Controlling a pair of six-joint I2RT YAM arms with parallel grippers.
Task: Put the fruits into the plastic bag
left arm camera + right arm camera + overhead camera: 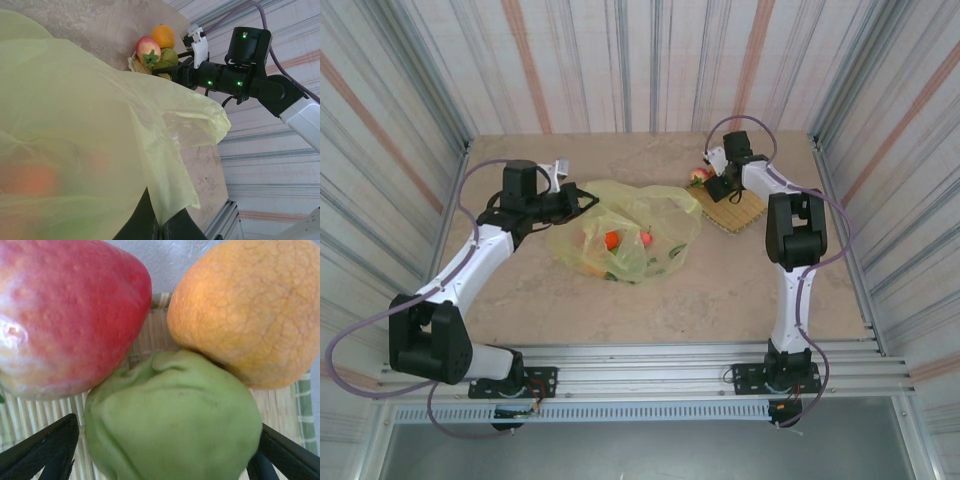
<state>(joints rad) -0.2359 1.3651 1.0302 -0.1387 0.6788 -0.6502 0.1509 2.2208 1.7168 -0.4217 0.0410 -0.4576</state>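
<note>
- Camera overhead: the plastic bag (660, 215) sprawls mid-table (520, 290), its long axis running roughly 8 to 2 o'clock, with bagged fruits (612, 240) showing through it.
  - The left gripper (578, 200) sits at the bag's 10 o'clock rim.
  - The right gripper (720, 187) is over the bamboo mat (745, 210), with the loose fruits (700, 175) at its 10 o'clock and the bag at its 8 o'clock.
  - The right arm is plainly the nearer one to those fruits.
- Left wrist: the left gripper (161, 225) is narrow, with bag film apparently pinched between its fingers and billowing up toward 12 o'clock.
  - At 1 o'clock the red fruit (148, 50), orange fruit (163, 36) and green fruit (169, 57) cluster together.
  - The right gripper (172, 74) reaches them from 3 o'clock.
- Right wrist: the right gripper (165, 455) is wide, and the green fruit (172, 415) sits between its fingers (45, 450).
  - Whether the fingers touch the fruit I cannot tell.
  - The green fruit is lumpy and near-round, with no marked long axis.
  - The red fruit (65, 315) at 10 o'clock and the orange fruit (245, 310) at 2 o'clock both press against it.
</note>
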